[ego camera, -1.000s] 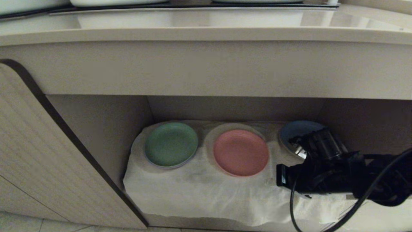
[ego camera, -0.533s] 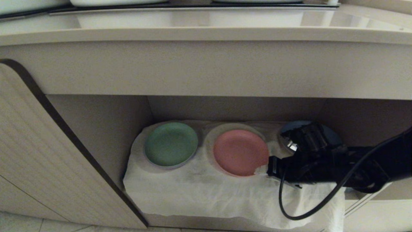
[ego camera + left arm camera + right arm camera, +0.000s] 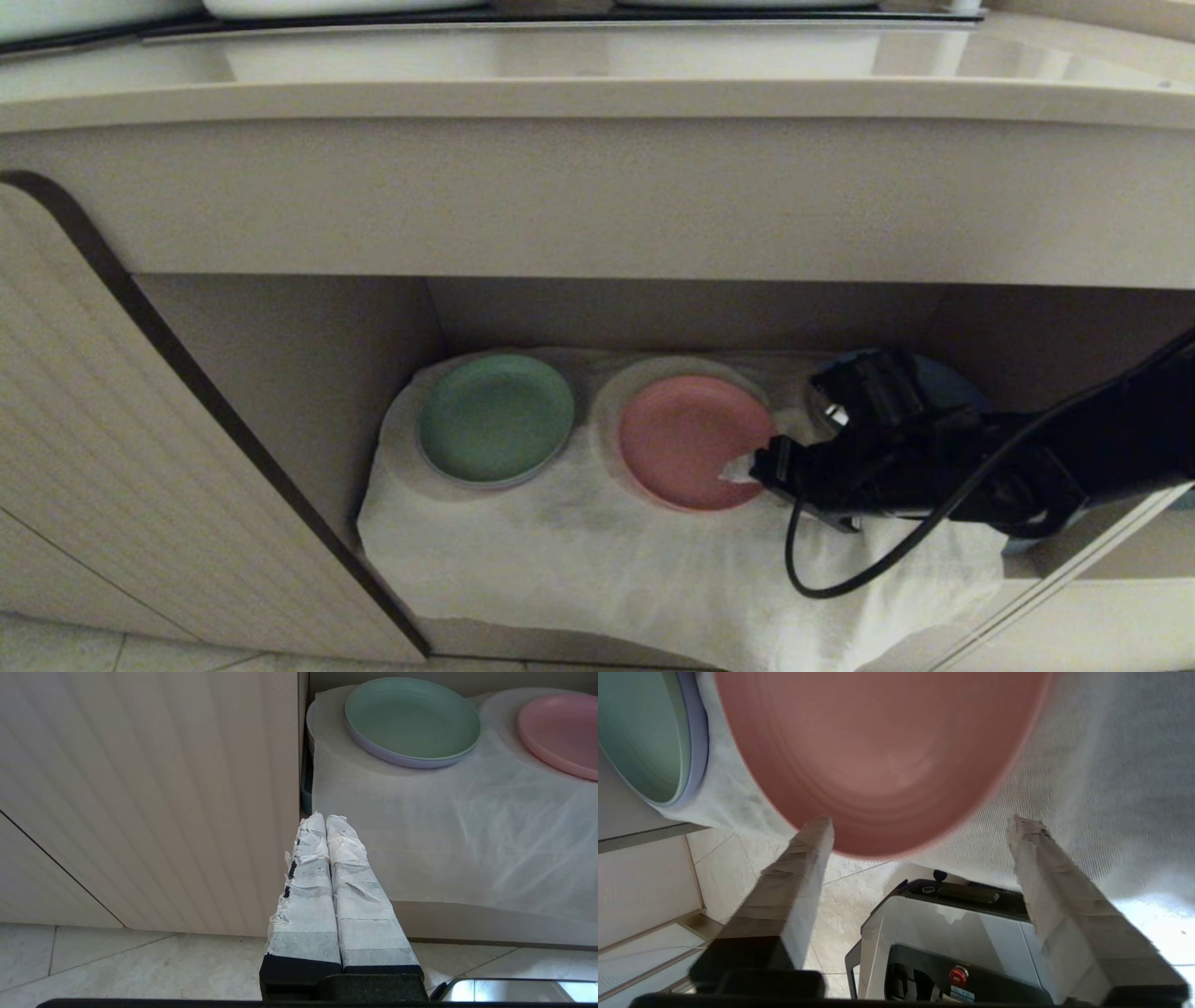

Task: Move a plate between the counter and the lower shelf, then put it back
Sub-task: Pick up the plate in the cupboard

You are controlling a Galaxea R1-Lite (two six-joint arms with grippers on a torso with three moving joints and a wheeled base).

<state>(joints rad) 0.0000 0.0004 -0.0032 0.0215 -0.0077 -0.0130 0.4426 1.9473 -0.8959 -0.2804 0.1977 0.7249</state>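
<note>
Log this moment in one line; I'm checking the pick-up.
right gripper: open, at pink plate rim | plate: on lower shelf cloth | left gripper: shut, parked

Dim, shadowed lower shelf (image 3: pixel 280 373); glare on counter (image 3: pixel 597 65); blurred plate (image 3: pixel 878 756)

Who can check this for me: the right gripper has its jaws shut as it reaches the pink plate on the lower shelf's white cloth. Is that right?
Not quite. The right gripper has its jaws open, not shut: the right wrist view shows its two fingers standing wide apart at the rim of the pink plate. The rest holds: the plate lies on the white cloth in the lower shelf.
</note>
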